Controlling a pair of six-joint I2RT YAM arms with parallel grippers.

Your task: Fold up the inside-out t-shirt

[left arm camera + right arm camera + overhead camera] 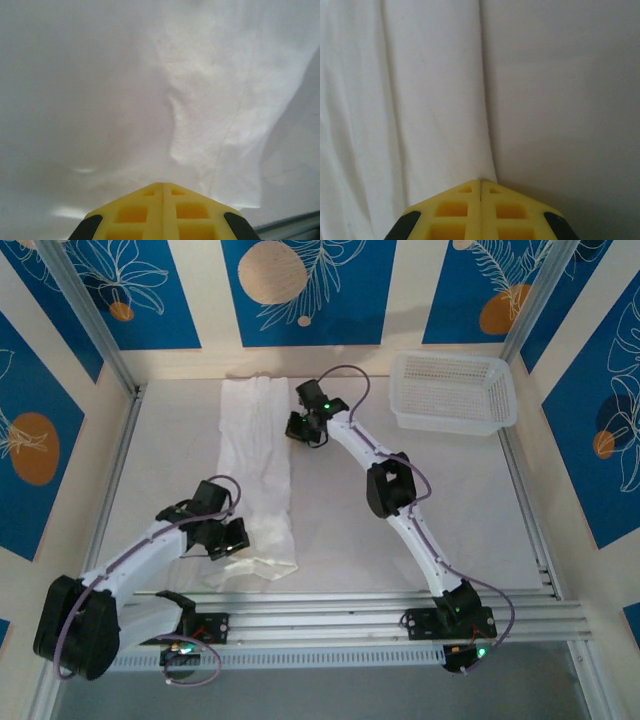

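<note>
T-shirt [255, 470] is lying on the white table [460, 520] as one long narrow strip, running from the far edge down toward the arms, a bit left of the middle. The near end is messier, with a crumpled bit poking out to the right. It's white on white, so the edges are kinda hard to pick out.

Left gripper [228, 538] sits at the near end of the strip, on its left edge. In the left wrist view its yellow fingers [135, 212] are pressed together with no gap, right over wrinkled cloth [210, 100]. Can't tell if any fabric is actually pinched between them.

Right gripper [300, 427] is up at the far end, against the strip's right edge. Its fingers [510, 215] are together too, tips meeting right where the folded edge of the cloth [420, 100] ends. Same deal, can't say if it has a grip.

White mesh basket [455, 390] sits in the far right corner, well apart from the shirt.
</note>
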